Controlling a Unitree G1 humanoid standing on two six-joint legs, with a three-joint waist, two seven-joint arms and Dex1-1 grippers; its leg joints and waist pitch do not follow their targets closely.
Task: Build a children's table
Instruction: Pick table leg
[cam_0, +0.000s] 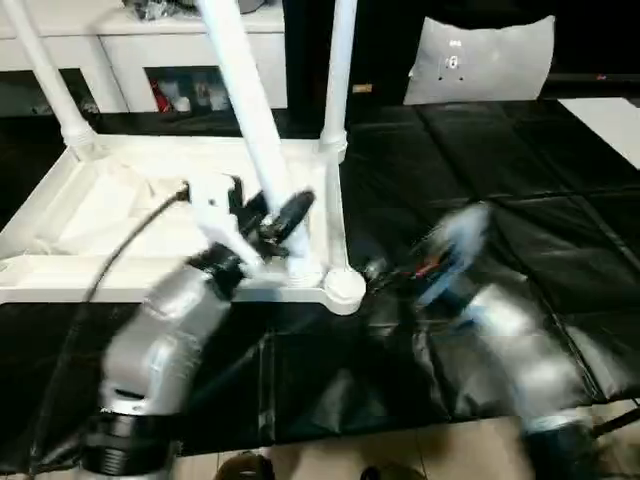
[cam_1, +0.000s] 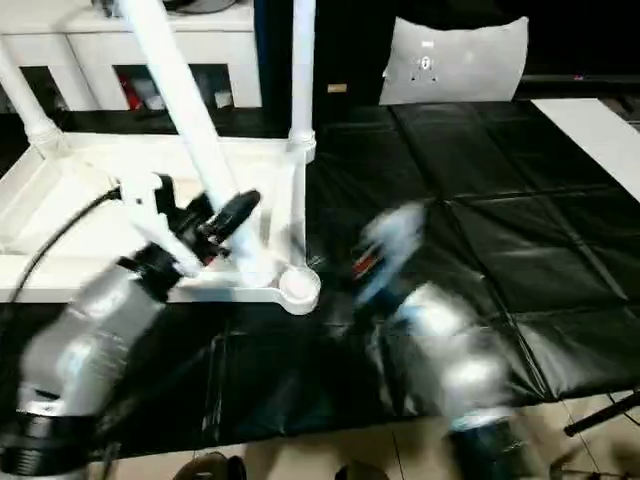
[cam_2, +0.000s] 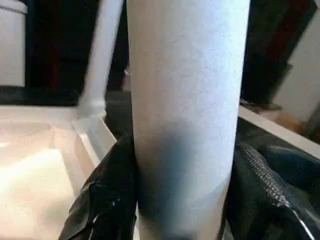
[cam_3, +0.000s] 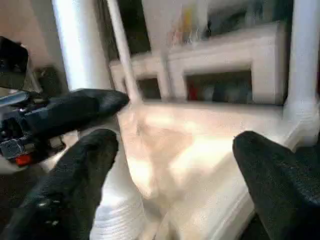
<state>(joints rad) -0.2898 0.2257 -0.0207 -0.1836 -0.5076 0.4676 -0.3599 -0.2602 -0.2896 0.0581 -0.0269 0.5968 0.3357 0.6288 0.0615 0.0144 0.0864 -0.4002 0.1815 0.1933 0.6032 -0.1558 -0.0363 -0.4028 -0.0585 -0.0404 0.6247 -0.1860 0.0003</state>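
Tabletop room and blockers

The black tabletop (cam_0: 520, 230) lies open toward its right edge; the upturned children's table (cam_0: 60, 230) with 2 upright legs (cam_0: 338, 70) blocks the left half.

Even indoor light, bright enough. The black table cover (cam_0: 480, 180) shows pale sheen along its creases. The right arm (cam_0: 500, 320) at lower right smears with motion blur. In the left wrist view, the near white leg (cam_2: 187, 110) looms soft, shadowed low down.
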